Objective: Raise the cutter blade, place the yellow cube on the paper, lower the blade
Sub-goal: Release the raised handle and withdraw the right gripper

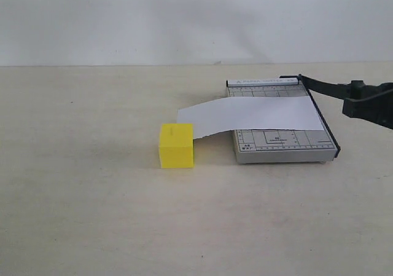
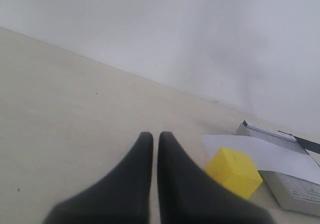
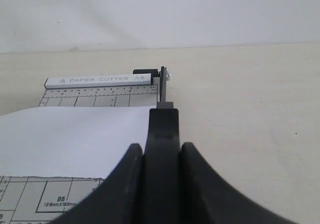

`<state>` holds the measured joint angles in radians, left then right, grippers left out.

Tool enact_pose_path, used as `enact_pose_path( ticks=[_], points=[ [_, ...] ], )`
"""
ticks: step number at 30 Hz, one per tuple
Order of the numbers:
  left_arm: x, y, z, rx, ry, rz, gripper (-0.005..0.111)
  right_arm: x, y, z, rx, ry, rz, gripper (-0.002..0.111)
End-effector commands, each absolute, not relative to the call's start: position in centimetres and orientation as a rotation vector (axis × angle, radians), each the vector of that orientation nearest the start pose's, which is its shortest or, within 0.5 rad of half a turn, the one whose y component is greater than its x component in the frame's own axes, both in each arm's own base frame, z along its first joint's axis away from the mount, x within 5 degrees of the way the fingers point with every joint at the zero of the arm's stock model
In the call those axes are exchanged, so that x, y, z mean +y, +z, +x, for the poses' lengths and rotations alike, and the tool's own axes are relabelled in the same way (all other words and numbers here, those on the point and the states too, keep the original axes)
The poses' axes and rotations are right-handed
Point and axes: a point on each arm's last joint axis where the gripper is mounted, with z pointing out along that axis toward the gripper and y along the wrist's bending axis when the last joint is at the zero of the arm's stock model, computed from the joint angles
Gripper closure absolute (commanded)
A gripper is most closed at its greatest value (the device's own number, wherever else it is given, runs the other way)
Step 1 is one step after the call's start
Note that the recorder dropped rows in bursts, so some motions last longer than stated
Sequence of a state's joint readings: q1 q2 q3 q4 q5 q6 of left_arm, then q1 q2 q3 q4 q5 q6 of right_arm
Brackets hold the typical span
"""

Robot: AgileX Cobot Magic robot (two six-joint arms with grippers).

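right gripper (image 3: 161,148) clamps the cutter blade (image 3: 163,119) for raising; left gripper (image 2: 152,136) (jaws together) must then open for the yellow cube (image 2: 233,171) beside them.

Matte yellow cube (image 1: 176,145), plasticky. Smooth plain white paper (image 1: 252,116), no gloss. Dull grey base (image 1: 285,145), painted-metal look, printed grid. Matte black blade (image 1: 325,89), plastic-looking handle. Beige table (image 1: 92,214), smooth, faintly speckled, barely any shine.

Pale beige counter (image 1: 92,214) is carrying two things directly: yellow cube (image 1: 176,145) sitting flat near the middle; grey cutter base (image 1: 284,148) lying just right of it, slightly farther back.
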<state>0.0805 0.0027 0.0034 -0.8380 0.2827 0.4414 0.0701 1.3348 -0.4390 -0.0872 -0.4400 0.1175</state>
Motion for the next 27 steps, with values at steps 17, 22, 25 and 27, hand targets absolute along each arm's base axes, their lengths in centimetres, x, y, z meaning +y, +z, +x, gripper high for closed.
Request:
enact_pose_path(
  ticks=[17,22,25,27],
  points=[
    [-1.2,20.0,5.6,1.622,-0.419,-0.283,0.102,2.3,23.0,25.1,1.781,0.089,-0.129,0.049],
    [-1.3,20.1,5.6,1.607,-0.484,-0.329,0.102,2.2,27.0,23.3,1.614,0.018,-0.192,0.049],
    [-1.5,20.1,5.6,1.608,-0.539,-0.352,0.102,1.9,30.5,20.4,1.483,0.021,-0.165,0.049],
    [-1.7,20.1,5.5,1.614,-0.565,-0.356,0.102,1.7,32.2,18.0,1.446,0.047,-0.124,0.053]
  ],
)
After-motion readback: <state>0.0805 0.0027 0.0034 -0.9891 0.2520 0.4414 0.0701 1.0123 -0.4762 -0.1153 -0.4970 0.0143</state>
